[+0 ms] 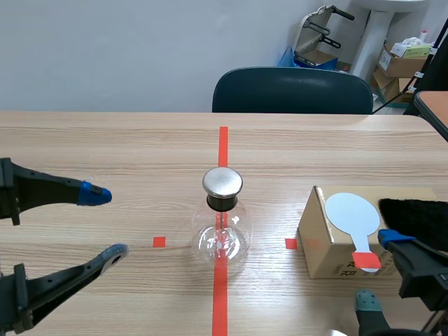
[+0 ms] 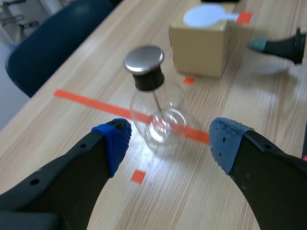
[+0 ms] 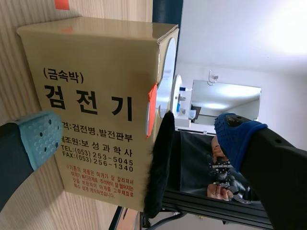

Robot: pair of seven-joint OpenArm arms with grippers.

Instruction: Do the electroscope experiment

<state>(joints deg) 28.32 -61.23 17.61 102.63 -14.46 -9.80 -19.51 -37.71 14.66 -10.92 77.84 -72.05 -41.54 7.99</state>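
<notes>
A round clear-glass electroscope flask, capped by a shiny metal disc, stands on the wood-grain bench. Beside the flask sits a cardboard box bearing a flat pale paddle. The left gripper and right gripper sit either side of the flask, fingers released.

Wooden table with electroscope, box

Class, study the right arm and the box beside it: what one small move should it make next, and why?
Probably the right pincer should ease forward and close on the orange-red handle of the pale round paddle lying on the brown cardboard box: it stands open, empty, just short of that handle, and the metal-capped glass flask stands untouched.
</notes>
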